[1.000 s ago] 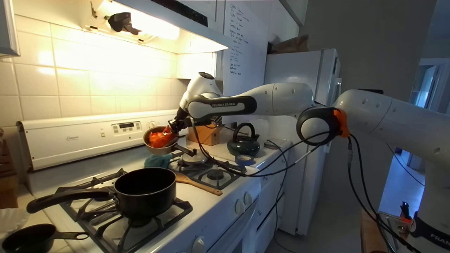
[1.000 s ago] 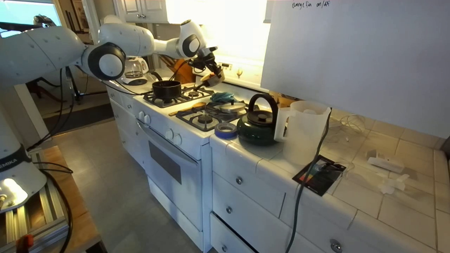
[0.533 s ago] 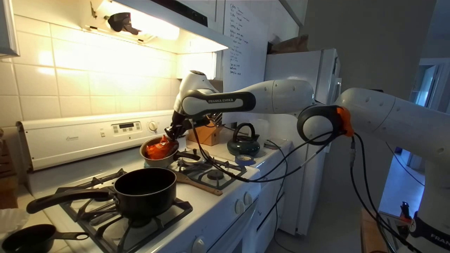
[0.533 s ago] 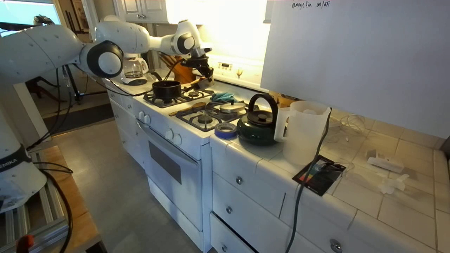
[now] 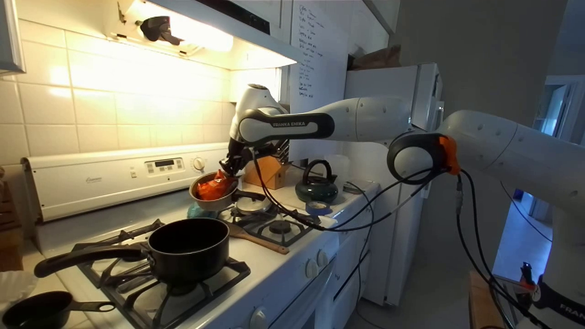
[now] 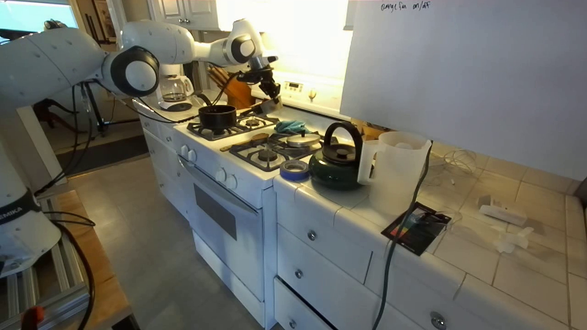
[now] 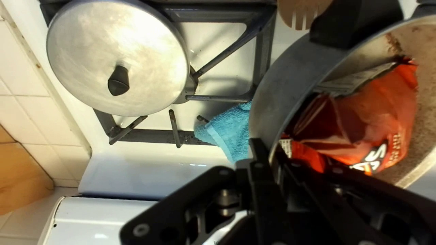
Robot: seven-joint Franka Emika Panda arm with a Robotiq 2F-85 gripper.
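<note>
The pan (image 7: 284, 76) was held slightly tipped above the back of the stove (image 5: 260, 258). Its outside was seen as dull grey metal, its inside as pale and brown-stained; a crumpled orange-red bag (image 7: 368, 115) was contained in it. Its rim was clamped between the jaws of the gripper (image 7: 271, 149). In the wrist view, a blue towel (image 7: 231, 131) was partly covered by the pan, and bare grate (image 7: 264, 51) was left between pan and lid (image 7: 115, 47). The gap to the back panel (image 5: 114, 183) could not be judged. A black pot (image 5: 196, 256) was set near the front edge.
</note>
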